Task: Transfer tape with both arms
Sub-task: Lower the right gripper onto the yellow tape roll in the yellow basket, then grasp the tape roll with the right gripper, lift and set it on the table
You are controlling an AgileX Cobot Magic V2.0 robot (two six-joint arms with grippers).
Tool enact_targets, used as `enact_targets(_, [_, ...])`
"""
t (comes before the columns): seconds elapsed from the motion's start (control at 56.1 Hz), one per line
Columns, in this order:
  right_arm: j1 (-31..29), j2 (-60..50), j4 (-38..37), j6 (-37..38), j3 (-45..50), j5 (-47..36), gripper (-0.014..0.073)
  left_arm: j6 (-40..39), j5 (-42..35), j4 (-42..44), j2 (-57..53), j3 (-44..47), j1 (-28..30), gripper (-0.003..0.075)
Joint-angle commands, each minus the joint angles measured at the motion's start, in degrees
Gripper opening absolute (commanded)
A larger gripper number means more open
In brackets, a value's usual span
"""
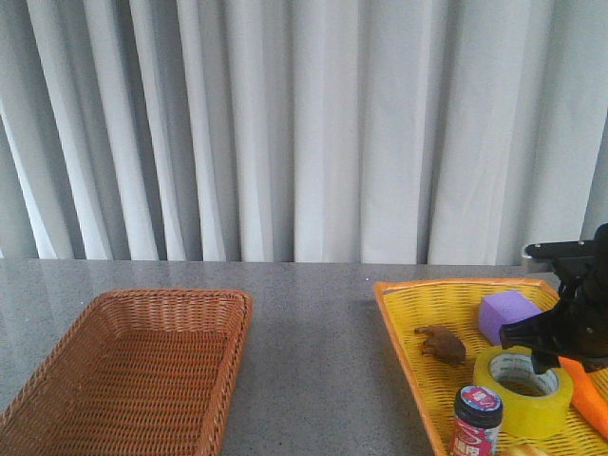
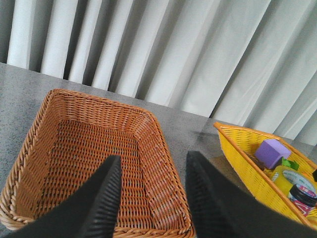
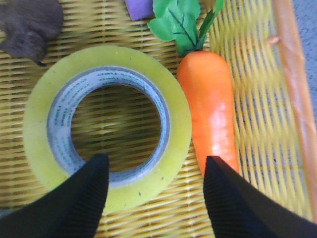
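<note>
Right wrist view: right gripper (image 3: pixel 153 191) spread wide, nothing between the fingers; one fingertip overlaps the tape's yellow-green rim, the other sits over the lower end of the carrot (image 3: pixel 208 119). Tape (image 3: pixel 106 126) lies flat, core hole up, white printed inner core visible, on the floor of the yellow tray (image 3: pixel 257 124). Carrot lies just beside the tape, green leaves at its far end. Brown toy animal (image 3: pixel 29 25) near the tape's rim on the opposite side; contact cannot be told. Purple block (image 3: pixel 138 7) only partly in frame.

Front view: right gripper (image 1: pixel 556 347) poised over the tape (image 1: pixel 524 389), in the tray on the table's (image 1: pixel 313 361) right side. Small dark jar with a pink label (image 1: pixel 475 423) stands just in front of the tape.

Left wrist view: left gripper (image 2: pixel 151 198) also spread, empty, above the near edge of the brown wicker basket (image 2: pixel 74 148), which sits at table left, well apart from the tray.
</note>
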Motion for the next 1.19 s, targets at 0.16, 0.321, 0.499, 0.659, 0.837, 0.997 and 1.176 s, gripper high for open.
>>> enact_targets(0.16, [-0.3, 1.7, -5.3, 3.9, -1.9, -4.6, 0.0433, 0.2, -3.4, -0.3, 0.8, -2.1, -0.5, 0.0311])
enact_targets(0.321, [-0.3, 3.8, -6.6, 4.8, -1.9, -4.5, 0.0433, 0.5, -2.7, -0.3, 0.8, -2.1, -0.5, 0.0311])
enact_targets(0.499, [-0.3, 5.1, -6.4, 5.0, -1.9, -4.6, 0.0392, 0.6, -2.7, -0.3, 0.8, -2.1, -0.5, 0.0311])
enact_targets(0.659, [-0.3, 5.3, -6.6, 4.9, -1.9, -5.3, 0.0252, 0.6, -2.7, -0.3, 0.8, -2.1, -0.5, 0.0311])
enact_targets(0.837, [-0.3, 5.2, -7.5, 4.7, -1.9, -6.4, 0.0030, 0.6, -2.5, -0.3, 0.8, -2.1, -0.5, 0.0311])
enact_targets(0.997, [-0.3, 4.1, -9.6, 5.1, -2.0, -8.0, -0.0008, 0.6, -2.2, -0.3, 0.8, -2.1, -0.5, 0.0311])
enact_targets(1.176, [-0.3, -0.2, -9.4, 5.1, -3.8, -10.5, -0.0007, 0.6, -0.5, -0.2, 0.8, -2.1, -0.5, 0.0311])
